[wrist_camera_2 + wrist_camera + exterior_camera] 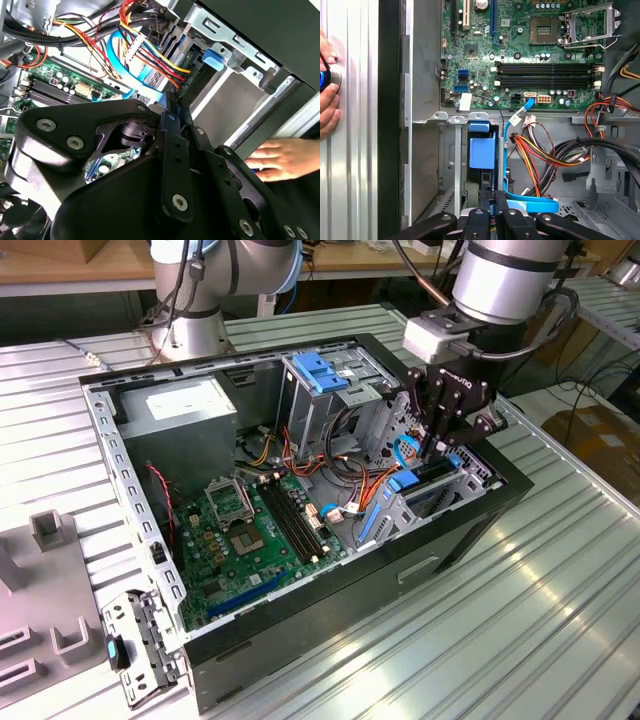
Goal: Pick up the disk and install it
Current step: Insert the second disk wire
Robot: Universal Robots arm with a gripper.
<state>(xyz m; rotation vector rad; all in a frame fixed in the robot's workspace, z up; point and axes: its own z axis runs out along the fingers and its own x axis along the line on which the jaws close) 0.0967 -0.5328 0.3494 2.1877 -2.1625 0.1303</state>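
The disk is sitting edge-up in the low drive bay at the exterior view's right of the open computer case, its long axis running along that bay's slot, blue carrier rail uppermost. The tool is reaching straight down onto it, fingers drawn nearly together around the thin blue rail; in the first wrist view the rail's blue tab is lying just beyond the fingertips. Bundled orange, yellow and red cables and a flat blue ribbon cable are crowding in beside the slot. The tall drive cage with its blue bracket is standing further back, with the green motherboard to the exterior view's left. In both wrist views, a person's hand is resting on the ribbed metal surface outside the case wall.
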